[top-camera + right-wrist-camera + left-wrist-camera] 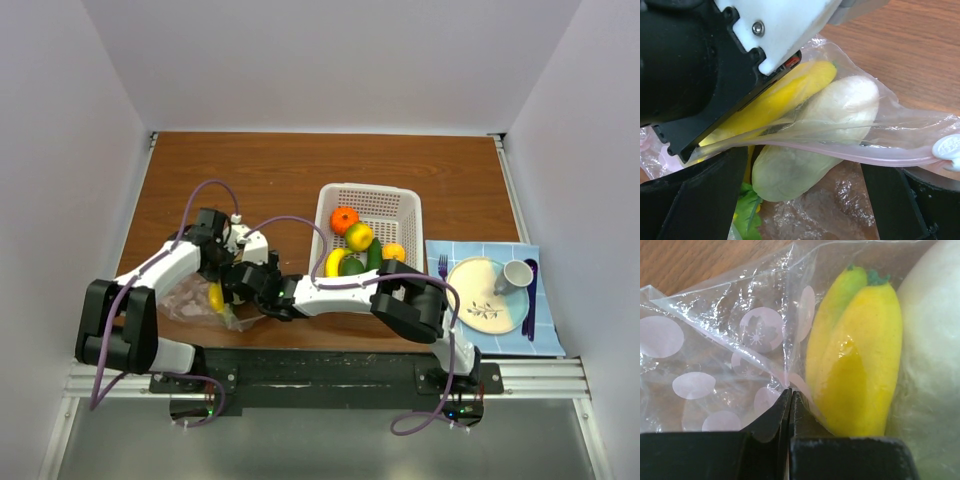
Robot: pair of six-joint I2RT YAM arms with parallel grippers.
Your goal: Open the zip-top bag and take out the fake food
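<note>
Overhead cam has the zip-top bag (185,300) lying at about 8 o'clock on the surface (250,180), near the front edge. My left end effector (790,399) is pinched tight on a fold of the bag's dotted plastic, with its fingers pressed fully together. The right end effector (807,170) is spread wide, and the bag's pinkish zip edge is stretched across the gap. I can't tell if either finger is actually touching that edge.

The fake food (358,237) is split up. Most of it sits in the white basket (395,205) just past the middle toward 3 o'clock, including an orange (344,219), a banana (334,262) and a cucumber (374,255). Inside the bag there's a yellow piece (860,365) with a green tip. A white piece (840,115) is snug against it, at its 3 o'clock on the left wrist cam.

The floral plate (468,280) is off at 4 o'clock with a cup (516,274) at its edge.
</note>
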